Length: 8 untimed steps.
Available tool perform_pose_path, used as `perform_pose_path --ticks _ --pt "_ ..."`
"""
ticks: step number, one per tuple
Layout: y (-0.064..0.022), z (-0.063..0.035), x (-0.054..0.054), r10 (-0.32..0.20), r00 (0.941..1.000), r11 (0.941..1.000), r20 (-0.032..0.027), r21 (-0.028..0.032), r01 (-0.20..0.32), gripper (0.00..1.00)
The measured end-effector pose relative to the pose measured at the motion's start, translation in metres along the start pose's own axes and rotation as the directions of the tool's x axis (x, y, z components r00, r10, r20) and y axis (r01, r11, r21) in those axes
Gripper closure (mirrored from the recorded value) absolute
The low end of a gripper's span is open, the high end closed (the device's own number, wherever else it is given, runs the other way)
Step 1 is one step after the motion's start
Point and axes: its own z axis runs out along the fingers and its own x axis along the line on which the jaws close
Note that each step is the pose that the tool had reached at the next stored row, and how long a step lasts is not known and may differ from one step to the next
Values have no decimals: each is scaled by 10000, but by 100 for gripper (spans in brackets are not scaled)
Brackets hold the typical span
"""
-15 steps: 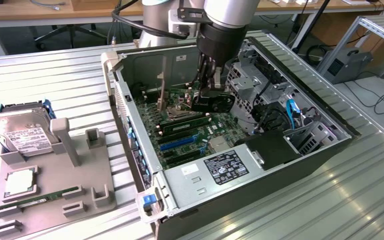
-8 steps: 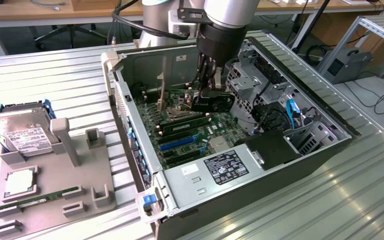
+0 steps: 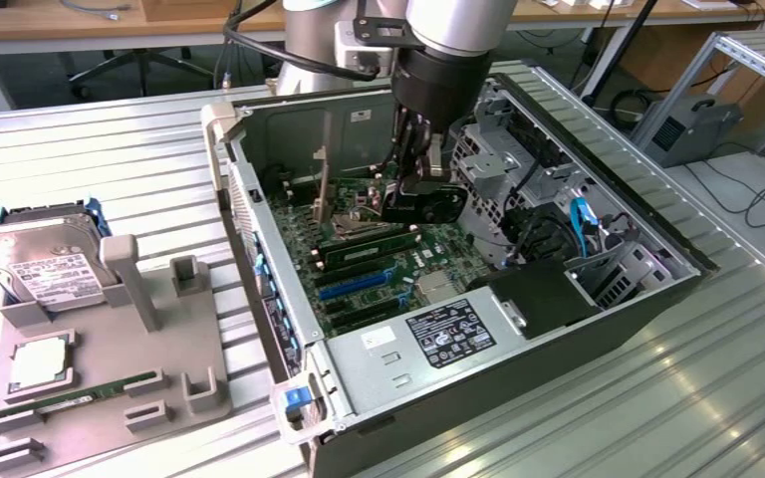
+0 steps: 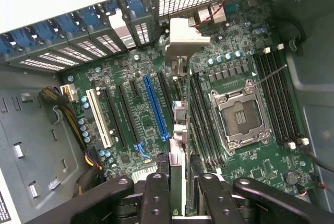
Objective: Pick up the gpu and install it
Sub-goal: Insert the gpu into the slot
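above motherboard [image 4: 156, 109], gripper [image 4: 182, 192] clasps gpu [image 4: 177, 145]

A ribbed metal tabletop [image 3: 117, 159] fills the foreground, with wooden desks [image 3: 37, 25] behind it, a grey floor [image 3: 143, 75], and cables [image 3: 761, 204] trailing at the exterior view's right.

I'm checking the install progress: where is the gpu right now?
The gpu is held edge-on between the gripper's fingers inside the open computer case, above the motherboard, between the blue slot and the CPU socket.
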Motion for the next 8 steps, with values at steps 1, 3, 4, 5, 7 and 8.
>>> perform_pose_path --ticks 1,3,4,5,7,8 --pt "0 0 0 -34 10000 10000 -1 -1 34 74" --pt "0 1 0 -82 10000 10000 -3 -2 82 74" --pt "0 1 0 -109 9999 9999 -4 -3 109 74" --pt "0 1 0 -134 9999 9999 -5 -4 134 74" --pt "0 1 0 -177 9998 9998 -5 -5 177 74" --pt "0 2 0 -197 9998 9998 -6 -5 197 74"
